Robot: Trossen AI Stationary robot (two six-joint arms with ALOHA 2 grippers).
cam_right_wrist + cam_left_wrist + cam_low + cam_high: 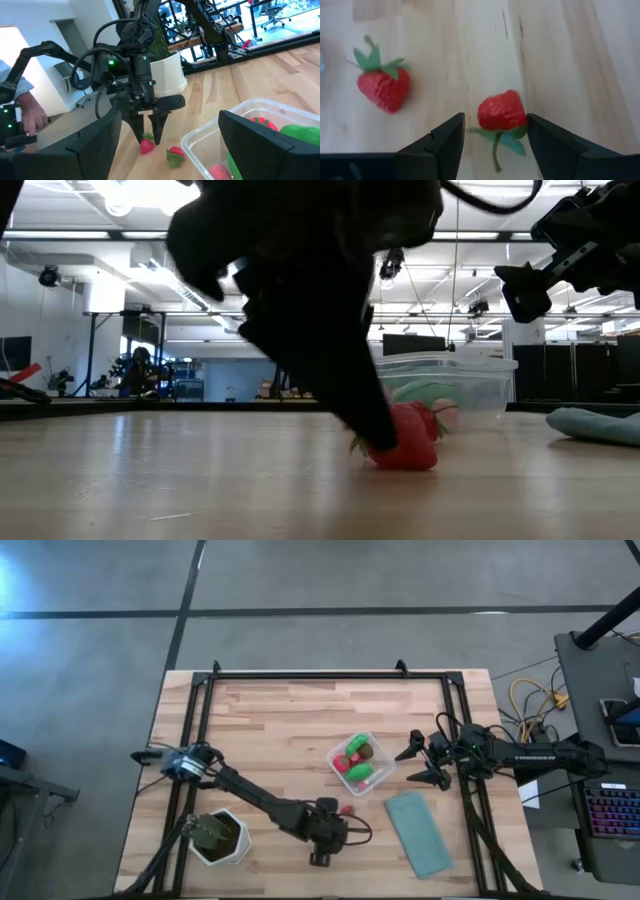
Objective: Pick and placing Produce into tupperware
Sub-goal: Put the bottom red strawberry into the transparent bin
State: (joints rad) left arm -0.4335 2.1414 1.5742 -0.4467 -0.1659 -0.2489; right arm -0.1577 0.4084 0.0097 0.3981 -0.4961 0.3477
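Two small red toy strawberries with green leaves lie on the wood table. My left gripper (495, 121) is open and points down. Its fingers stand on either side of one strawberry (502, 110). The other strawberry (384, 89) lies apart from it, on the side toward the tupperware. The right wrist view shows the same gripper (150, 134) over its berry (146, 145). The clear tupperware (386, 776) holds green, red, pink and brown pieces. My right gripper (416, 766) hangs open above the table, just right of the tupperware. My left gripper comes at the strawberry from above with a finger on each side. A gap shows at one finger (451, 135). The berry's side (522, 116) lies right against the other finger, and I cannot tell whether they touch. The berry rests on the table.
A white hexagonal pot with a green plant (220, 836) stands near the table's near-left corner, beside my left arm. A teal cloth (420, 832) lies flat to the near right of the tupperware. A black rail frames the table. A person's hand (31, 115) shows beyond the table.
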